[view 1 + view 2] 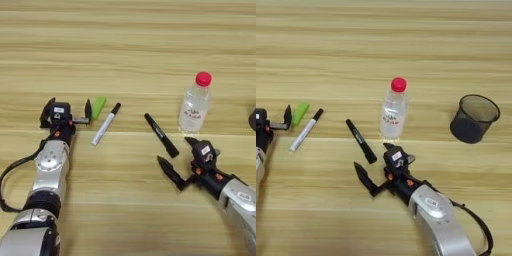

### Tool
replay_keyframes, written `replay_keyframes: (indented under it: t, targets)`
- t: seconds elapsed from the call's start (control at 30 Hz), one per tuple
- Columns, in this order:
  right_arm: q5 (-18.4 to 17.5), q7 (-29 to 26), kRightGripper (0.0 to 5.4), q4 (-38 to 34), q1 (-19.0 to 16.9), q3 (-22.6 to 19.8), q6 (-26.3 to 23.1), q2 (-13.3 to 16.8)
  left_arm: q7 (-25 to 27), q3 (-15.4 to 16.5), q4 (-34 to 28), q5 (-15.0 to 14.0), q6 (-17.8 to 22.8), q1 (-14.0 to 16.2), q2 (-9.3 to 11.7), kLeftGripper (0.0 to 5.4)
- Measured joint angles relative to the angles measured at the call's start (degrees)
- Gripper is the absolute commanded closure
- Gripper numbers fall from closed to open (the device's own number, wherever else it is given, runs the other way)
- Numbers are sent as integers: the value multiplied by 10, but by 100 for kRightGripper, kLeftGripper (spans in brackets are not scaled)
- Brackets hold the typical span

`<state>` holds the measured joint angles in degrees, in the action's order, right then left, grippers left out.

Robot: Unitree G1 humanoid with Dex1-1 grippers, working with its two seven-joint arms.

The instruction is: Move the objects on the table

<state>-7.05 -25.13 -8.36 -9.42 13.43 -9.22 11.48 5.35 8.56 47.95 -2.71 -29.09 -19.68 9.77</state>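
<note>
Right gripper (375, 167) is sitting wide open and holding nothing, its two black fingers splayed just below the lower end of the black marker (361, 141), so you're best easing forward and squaring the fingers across the marker's barrel before closing, I'd judge. You're working on the light wooden plank-grained table (130, 40). The dark see-through cup (474, 118) is standing well off to the right. The clear plastic bottle with red cap (393, 109) is upright just behind your gripper; mind it doesn't tip. Its label carries print, too small to read. Left gripper (68, 112) is open too, one finger just left of the small green block (98, 107), beside the white marker with black cap (105, 124).
</note>
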Motion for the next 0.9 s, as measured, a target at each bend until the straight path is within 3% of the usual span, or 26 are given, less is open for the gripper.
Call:
replay_keyframes:
  t: [0.5,0.9]
  targets:
    - [15,10,2,109,65,6,50,-31,0,0,-3,0,0,2,0,0]
    - [23,8,173,127,72,7,63,-35,0,0,-5,0,0,2,-1,0]
